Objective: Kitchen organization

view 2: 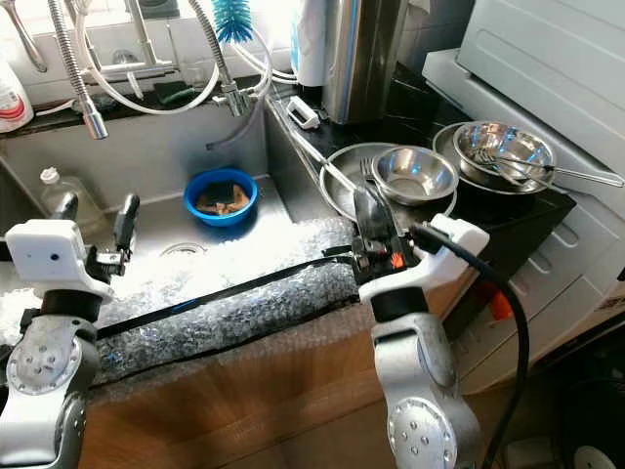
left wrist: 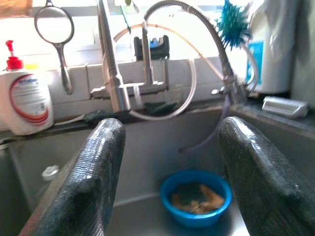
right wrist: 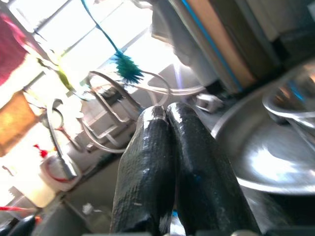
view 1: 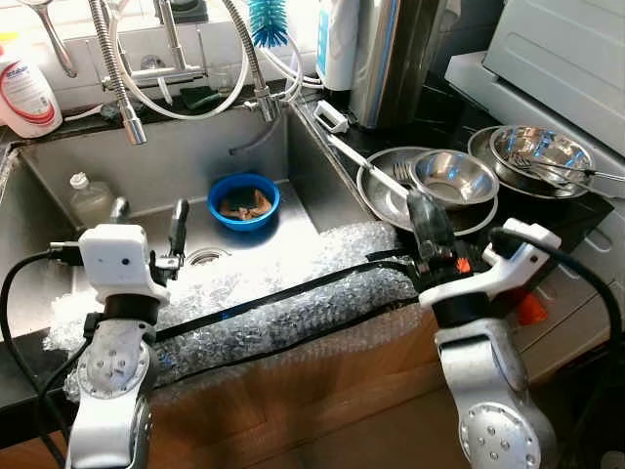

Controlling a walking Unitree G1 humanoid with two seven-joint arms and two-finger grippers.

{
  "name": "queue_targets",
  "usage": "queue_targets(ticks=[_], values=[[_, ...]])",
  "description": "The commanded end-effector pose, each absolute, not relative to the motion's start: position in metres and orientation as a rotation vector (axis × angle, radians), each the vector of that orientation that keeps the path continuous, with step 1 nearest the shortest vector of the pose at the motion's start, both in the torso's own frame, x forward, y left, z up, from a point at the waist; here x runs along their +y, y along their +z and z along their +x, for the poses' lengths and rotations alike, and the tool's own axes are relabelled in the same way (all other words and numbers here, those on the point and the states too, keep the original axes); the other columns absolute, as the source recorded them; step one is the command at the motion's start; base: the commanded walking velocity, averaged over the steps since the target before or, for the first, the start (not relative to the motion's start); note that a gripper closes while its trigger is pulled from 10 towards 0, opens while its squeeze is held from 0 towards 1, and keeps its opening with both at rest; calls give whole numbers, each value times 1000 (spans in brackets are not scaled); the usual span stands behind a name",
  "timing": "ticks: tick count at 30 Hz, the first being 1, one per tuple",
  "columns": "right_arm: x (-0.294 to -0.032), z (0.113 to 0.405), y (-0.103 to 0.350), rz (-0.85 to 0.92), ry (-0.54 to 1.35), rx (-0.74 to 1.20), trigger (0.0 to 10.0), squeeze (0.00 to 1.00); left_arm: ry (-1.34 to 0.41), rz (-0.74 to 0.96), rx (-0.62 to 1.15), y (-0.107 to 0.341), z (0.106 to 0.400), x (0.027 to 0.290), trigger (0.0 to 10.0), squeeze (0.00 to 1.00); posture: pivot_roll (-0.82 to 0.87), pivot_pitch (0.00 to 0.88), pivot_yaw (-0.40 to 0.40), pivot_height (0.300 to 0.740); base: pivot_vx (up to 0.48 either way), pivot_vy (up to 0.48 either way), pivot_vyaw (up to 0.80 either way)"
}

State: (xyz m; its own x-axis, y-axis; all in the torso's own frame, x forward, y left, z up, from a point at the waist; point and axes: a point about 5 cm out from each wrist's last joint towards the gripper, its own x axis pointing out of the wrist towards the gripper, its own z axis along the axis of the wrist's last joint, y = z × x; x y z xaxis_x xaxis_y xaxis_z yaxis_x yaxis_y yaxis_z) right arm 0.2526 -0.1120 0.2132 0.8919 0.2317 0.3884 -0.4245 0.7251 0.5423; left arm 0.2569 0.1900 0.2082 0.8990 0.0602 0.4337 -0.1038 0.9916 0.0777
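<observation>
A blue bowl [view 1: 243, 200] holding brownish scraps sits in the steel sink [view 1: 146, 166]. My left gripper [view 1: 148, 217] hovers open above the sink floor, short of the bowl, which lies between its fingers [left wrist: 88, 177] in the left wrist view. My right gripper [view 1: 423, 217] is shut with nothing in it, raised over the rim of a large steel plate [view 1: 383, 191] on the counter. A small steel bowl [view 1: 452, 178] rests on that plate, with a fork [view 1: 401, 174] beside it. Another steel bowl [view 1: 539, 149] with utensils sits further right.
Bubble wrap [view 1: 283, 303] with a black cable covers the sink's front edge. A clear bottle [view 1: 86, 195] lies in the sink's left. Faucet hoses [view 1: 122, 78], a teal brush [view 1: 268, 20], a soap bottle [view 1: 24, 93] and a steel kettle [view 1: 391, 59] line the back. A white appliance [view 1: 566, 59] stands right.
</observation>
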Motion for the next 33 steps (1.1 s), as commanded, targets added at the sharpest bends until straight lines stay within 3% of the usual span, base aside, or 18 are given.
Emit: queue_targets(ticks=[1, 5, 8, 17, 22, 33], values=[[-110, 250, 222, 676, 403, -338, 10000, 0, 67, 76, -483, 221, 257, 187, 10000, 0, 2, 108, -18, 740, 0, 0, 0], [-114, 252, 224, 716, 390, -349, 10000, 0, 39, -14, -480, 228, 262, 183, 10000, 0, 5, 108, -20, 740, 0, 0, 0], [-123, 255, 225, 860, 393, -361, 10000, 0, -60, -382, -440, 236, 274, 174, 10000, 0, 1, 108, -18, 740, 0, 0, 0], [-127, 246, 220, 1077, 524, -374, 10000, 0, -235, -794, -398, 243, 279, 168, 10000, 0, 2, 112, -12, 740, 0, 0, 0], [-122, 238, 212, 1117, 606, -332, 10000, 0, -350, -906, -377, 248, 275, 162, 10000, 0, 6, 117, -11, 740, 0, 0, 0], [-103, 219, 194, 1077, 807, -193, 10000, 0, -557, -912, -264, 246, 264, 137, 10000, 0, 1, 112, -8, 740, 0, 0, 0]])
